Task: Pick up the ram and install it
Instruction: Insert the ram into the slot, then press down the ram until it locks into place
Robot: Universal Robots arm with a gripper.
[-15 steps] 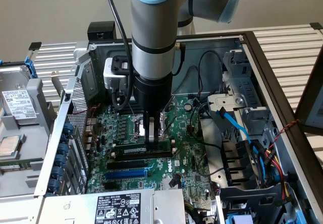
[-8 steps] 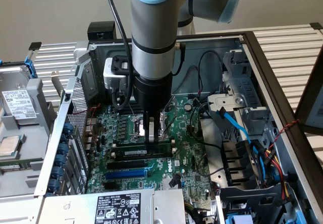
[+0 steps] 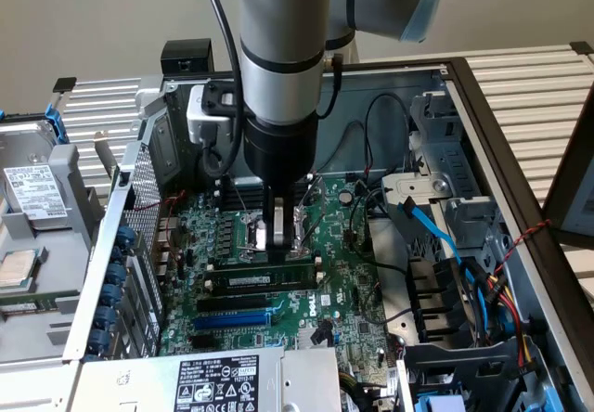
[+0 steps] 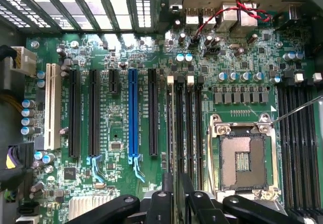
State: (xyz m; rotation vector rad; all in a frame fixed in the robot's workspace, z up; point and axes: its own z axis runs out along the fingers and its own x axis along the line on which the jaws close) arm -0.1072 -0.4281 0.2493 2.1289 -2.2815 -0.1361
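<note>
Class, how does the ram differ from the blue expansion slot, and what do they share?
The ram is a green board with black chips and a white label; the blue expansion slot is plain blue plastic. The ram fills a socket; the slot is empty. Both are long, narrow, parallel.

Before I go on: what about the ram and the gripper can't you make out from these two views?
- Whether the ram is fully seated: exterior view, its latches are too small.
- How far the gripper is from the ram: exterior view, the slanted angle makes the gap hard to judge.
- The ram's label text: too small.
</note>
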